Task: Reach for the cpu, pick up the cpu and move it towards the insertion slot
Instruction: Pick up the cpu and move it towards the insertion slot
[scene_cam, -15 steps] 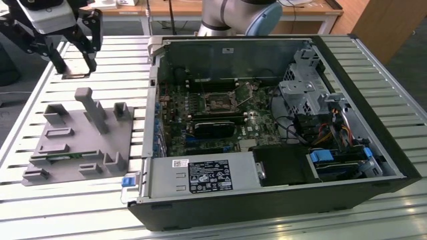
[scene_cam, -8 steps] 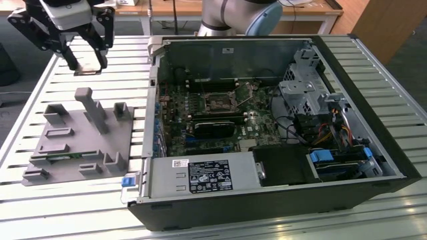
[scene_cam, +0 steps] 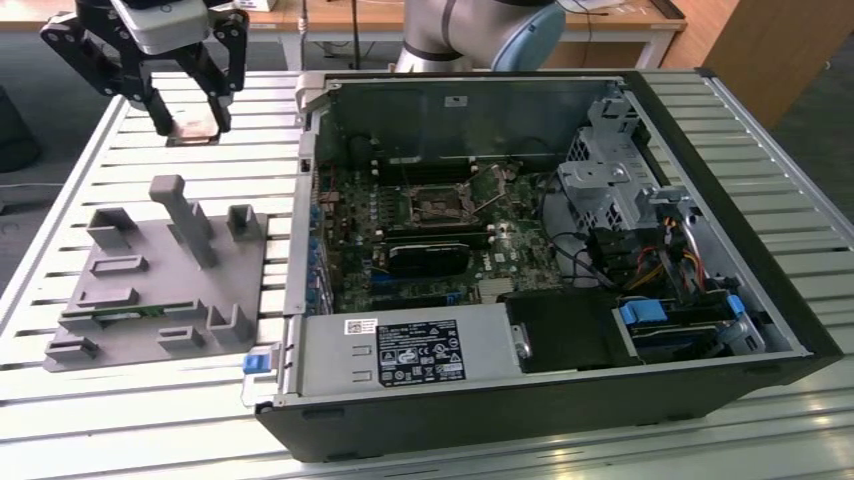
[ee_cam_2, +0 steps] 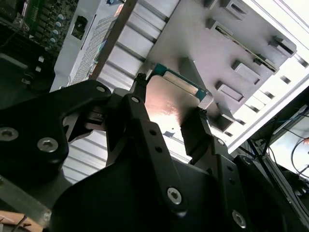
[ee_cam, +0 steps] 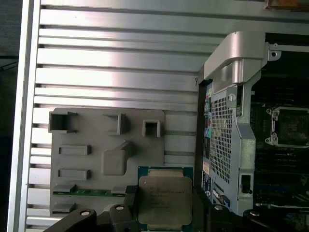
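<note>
Silver cpu [ee_cam: 164, 202] apparently clamped between jaws, raised

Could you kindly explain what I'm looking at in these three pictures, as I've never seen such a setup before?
This is a robot arm working beside an open computer case that lies on a slatted metal table. The exterior view comes from a camera off the arm; the two wrist views come from cameras riding on the arm, looking past its black claw. The claw has its fingers on either side of the cpu, a flat square chip with a silver top, and holds it above the table. Inside the case, on the motherboard, sits the insertion slot, a small square socket with a dark centre. On the table, at the exterior view's left, lies a grey plastic holder with a green circuit strip in it.
</note>
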Controlling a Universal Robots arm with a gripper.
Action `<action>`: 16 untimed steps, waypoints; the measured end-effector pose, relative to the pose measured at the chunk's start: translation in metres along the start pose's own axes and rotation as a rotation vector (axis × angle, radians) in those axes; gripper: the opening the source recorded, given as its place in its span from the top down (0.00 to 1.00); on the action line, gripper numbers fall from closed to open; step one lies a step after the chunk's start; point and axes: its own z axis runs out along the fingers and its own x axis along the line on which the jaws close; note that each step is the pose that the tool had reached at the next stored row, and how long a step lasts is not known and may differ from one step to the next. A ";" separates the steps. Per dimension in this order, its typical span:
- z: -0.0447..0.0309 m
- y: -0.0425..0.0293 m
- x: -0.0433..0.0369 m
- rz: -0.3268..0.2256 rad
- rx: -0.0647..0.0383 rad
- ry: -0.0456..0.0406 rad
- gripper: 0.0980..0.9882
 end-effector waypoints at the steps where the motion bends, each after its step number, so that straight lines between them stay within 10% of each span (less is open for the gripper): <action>1: 0.0000 0.0007 -0.0013 0.000 0.000 0.0000 0.51; 16: 0.0007 0.0111 -0.0320 0.000 0.000 0.0000 0.51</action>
